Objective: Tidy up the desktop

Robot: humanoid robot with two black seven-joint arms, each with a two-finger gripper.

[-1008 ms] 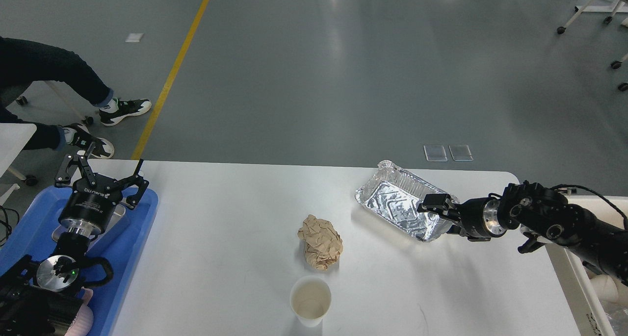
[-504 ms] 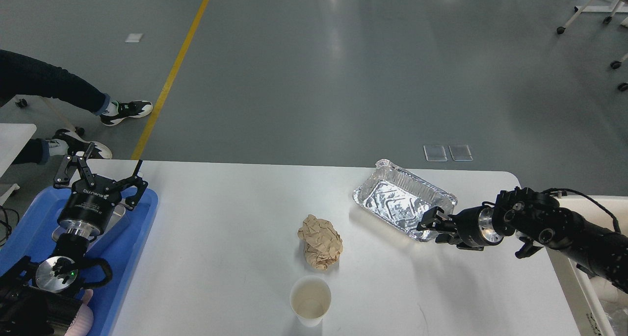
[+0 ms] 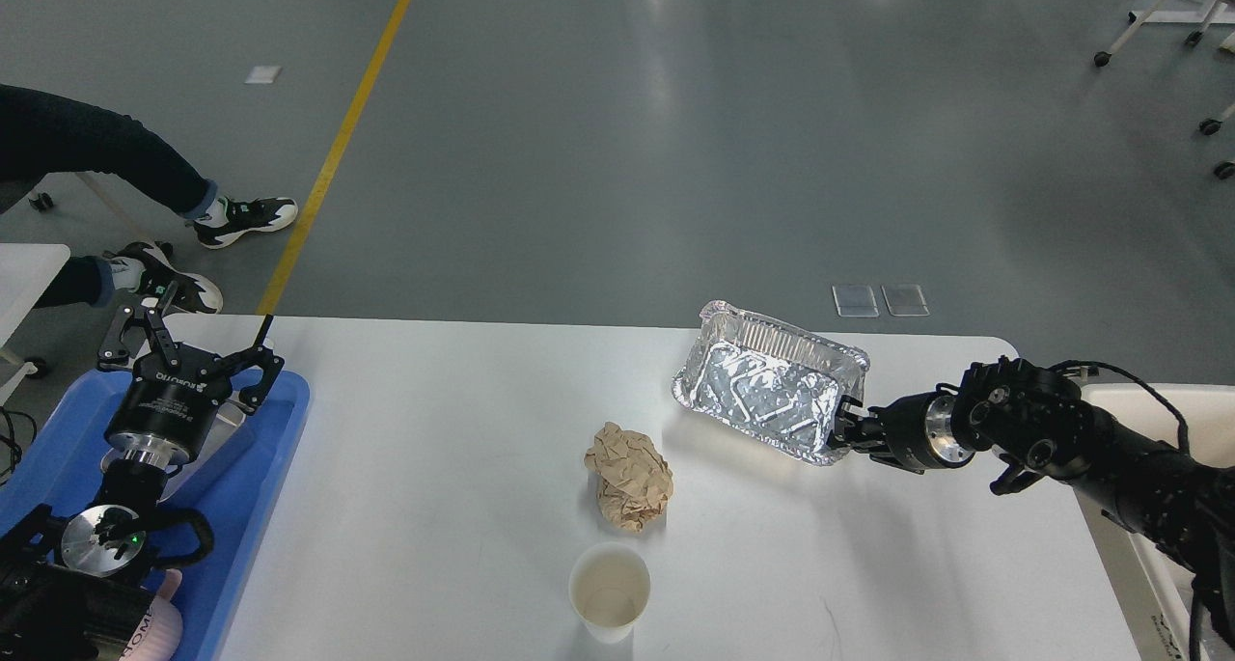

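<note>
The white counter (image 3: 434, 507) fills the lower middle of the view. On it lie a crumpled brown paper ball (image 3: 629, 476) and, just nearer the robot, an upright paper cup (image 3: 609, 592). The right gripper (image 3: 846, 427) has its jaws clamped on the near right rim of a foil tray (image 3: 762, 386), which is tipped up — its inside faces the camera. The left gripper (image 3: 183, 347) hovers over a blue tray (image 3: 246, 478) at the counter's left edge, jaws spread wide, holding nothing.
</note>
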